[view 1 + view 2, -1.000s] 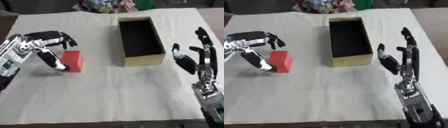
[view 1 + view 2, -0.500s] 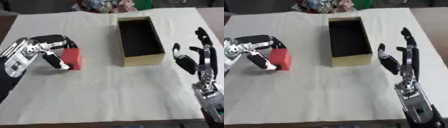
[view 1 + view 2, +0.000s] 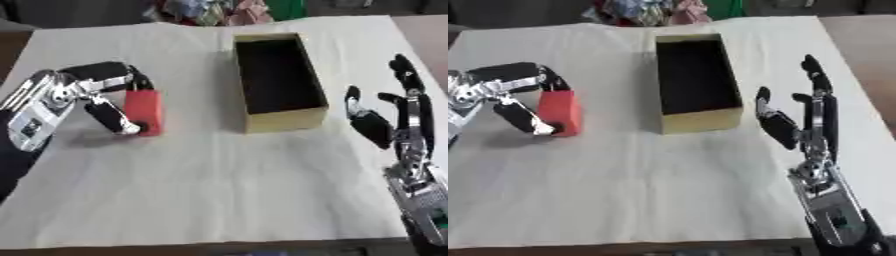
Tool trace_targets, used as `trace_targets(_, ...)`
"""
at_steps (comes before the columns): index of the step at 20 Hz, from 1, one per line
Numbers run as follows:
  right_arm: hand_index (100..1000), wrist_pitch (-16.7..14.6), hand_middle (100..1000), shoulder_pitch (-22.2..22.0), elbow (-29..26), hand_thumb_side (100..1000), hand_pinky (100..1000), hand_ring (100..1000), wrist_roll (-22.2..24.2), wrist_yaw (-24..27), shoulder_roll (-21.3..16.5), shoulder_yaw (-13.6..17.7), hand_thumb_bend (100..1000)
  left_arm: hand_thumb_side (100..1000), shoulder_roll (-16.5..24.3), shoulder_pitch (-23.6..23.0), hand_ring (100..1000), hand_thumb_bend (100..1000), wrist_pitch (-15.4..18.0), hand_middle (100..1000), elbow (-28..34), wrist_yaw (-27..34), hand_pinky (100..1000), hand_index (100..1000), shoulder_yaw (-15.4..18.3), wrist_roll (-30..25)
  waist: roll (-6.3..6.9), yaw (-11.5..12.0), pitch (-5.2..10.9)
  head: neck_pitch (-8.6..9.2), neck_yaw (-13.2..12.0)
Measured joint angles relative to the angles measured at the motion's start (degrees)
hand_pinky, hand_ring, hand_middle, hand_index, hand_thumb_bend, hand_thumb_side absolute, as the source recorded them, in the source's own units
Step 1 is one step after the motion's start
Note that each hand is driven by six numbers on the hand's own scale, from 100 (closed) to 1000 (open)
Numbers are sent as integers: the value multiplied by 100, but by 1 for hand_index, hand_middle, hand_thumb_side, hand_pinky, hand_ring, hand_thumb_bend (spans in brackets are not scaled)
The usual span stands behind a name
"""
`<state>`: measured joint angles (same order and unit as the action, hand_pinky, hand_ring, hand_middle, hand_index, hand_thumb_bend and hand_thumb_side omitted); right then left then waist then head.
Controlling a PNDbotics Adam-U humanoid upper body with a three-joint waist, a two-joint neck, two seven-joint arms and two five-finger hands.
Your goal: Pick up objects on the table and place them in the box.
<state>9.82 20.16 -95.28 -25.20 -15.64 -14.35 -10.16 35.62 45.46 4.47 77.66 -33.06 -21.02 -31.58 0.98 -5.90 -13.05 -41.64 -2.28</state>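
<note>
In the left eye view the left hand [image 3: 101, 95] has its fingers and thumb curled round a red block [image 3: 144, 111], fingers over the top and thumb at the near lower corner; the block looks to rest on the desk [image 3: 219, 190], or barely off it. Off to that hand's right, well apart, stands the box [image 3: 278, 80], an open yellow-sided box with a dark inside that appears to hold nothing. So the task seems at its start: the grasp is made, while lifting, carrying across and setting the block in the box are left. In the right eye view the right hand [image 3: 798, 120] stands idle on the other side of the box, fingers straight and pointing up, holding nothing, and the box lies just to its left. I see no other loose object on the desk, so the red block may be the only thing to move. The desk is covered with a plain pale cloth, slightly creased; beyond its far edge lies a heap of coloured clutter [image 3: 645, 9], too blurred to name, and a brownish floor shows at the right.
</note>
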Motion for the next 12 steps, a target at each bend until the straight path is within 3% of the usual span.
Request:
trace_targets(7, 1000, -12, 918, 28, 26, 100, 762, 1000, 119, 0, 34, -78, 222, 200, -423, 596, 572, 303, -96, 445, -20, 121, 813, 741, 50, 185, -38, -134, 4, 3, -94)
trace_targets(12, 1000, -42, 918, 118, 26, 100, 762, 1000, 245, 9, 109, -187, 203, 186, -915, 959, 582, 296, 11, 460, -317, 129, 833, 745, 77, 406, -41, -313, -3, 51, -223)
